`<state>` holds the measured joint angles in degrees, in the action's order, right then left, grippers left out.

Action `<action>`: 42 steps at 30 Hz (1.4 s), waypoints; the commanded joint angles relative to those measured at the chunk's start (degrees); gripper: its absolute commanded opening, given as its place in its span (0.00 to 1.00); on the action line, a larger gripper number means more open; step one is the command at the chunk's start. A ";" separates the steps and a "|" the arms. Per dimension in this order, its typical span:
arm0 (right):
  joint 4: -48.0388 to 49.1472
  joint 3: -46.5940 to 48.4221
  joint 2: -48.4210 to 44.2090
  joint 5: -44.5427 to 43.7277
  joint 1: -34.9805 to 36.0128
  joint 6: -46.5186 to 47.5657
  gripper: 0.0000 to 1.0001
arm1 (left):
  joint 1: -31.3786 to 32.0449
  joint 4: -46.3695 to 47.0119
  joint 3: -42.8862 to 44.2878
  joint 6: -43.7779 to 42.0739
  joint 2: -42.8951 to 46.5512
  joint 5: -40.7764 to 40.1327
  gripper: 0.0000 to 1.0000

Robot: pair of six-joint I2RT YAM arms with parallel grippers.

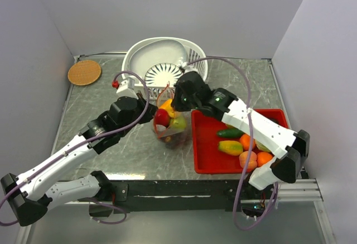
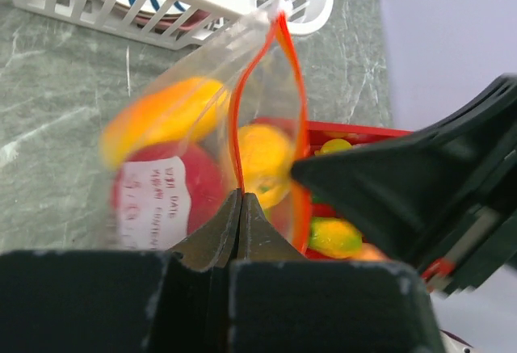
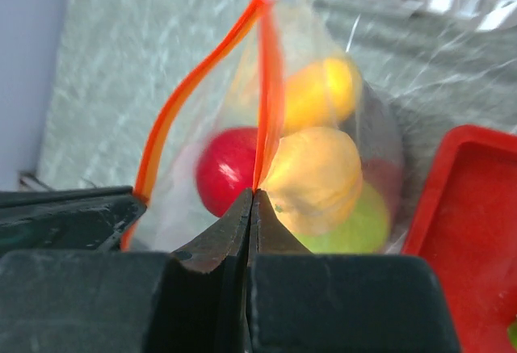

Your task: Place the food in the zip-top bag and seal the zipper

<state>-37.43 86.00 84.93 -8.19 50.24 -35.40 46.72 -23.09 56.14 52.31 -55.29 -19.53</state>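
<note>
The clear zip-top bag (image 1: 170, 125) stands at the table's middle, between both grippers. It holds food: a red apple (image 3: 226, 171), a yellow lemon (image 3: 317, 177), an orange mango (image 3: 319, 90) and a green pear (image 3: 359, 222). Its orange-red zipper (image 2: 235, 119) is parted into two lips that meet at the far corner. My left gripper (image 2: 241, 195) is shut on one lip. My right gripper (image 3: 253, 193) is shut on the other lip (image 3: 271, 94). More food (image 1: 230, 147) lies in the red tray (image 1: 203, 146).
A white slotted basket (image 1: 192, 51) with a plate inside stands behind the bag. The red tray sits right of the bag, under my right arm. A round cork coaster (image 1: 84, 72) lies at the far left corner.
</note>
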 commanded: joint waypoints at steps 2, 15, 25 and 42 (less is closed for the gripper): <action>2.72 -1.62 0.77 2.65 2.58 2.44 0.00 | 0.39 4.71 -0.68 3.49 -1.14 1.85 0.01; -2.39 2.77 1.91 -3.24 -0.39 4.55 0.03 | 0.30 5.60 -1.21 6.13 -1.75 -0.07 0.01; -2.29 10.41 8.15 1.42 -5.50 6.04 0.00 | -0.14 7.10 2.48 8.86 -5.79 -0.07 0.01; -3.44 12.35 8.59 1.59 -8.75 8.76 0.19 | -2.42 12.02 1.69 7.98 -10.45 3.97 0.05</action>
<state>-41.30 93.91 93.84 -6.98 41.95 -28.38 44.73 -14.09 56.29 60.88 -65.12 -16.75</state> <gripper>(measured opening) 0.150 0.055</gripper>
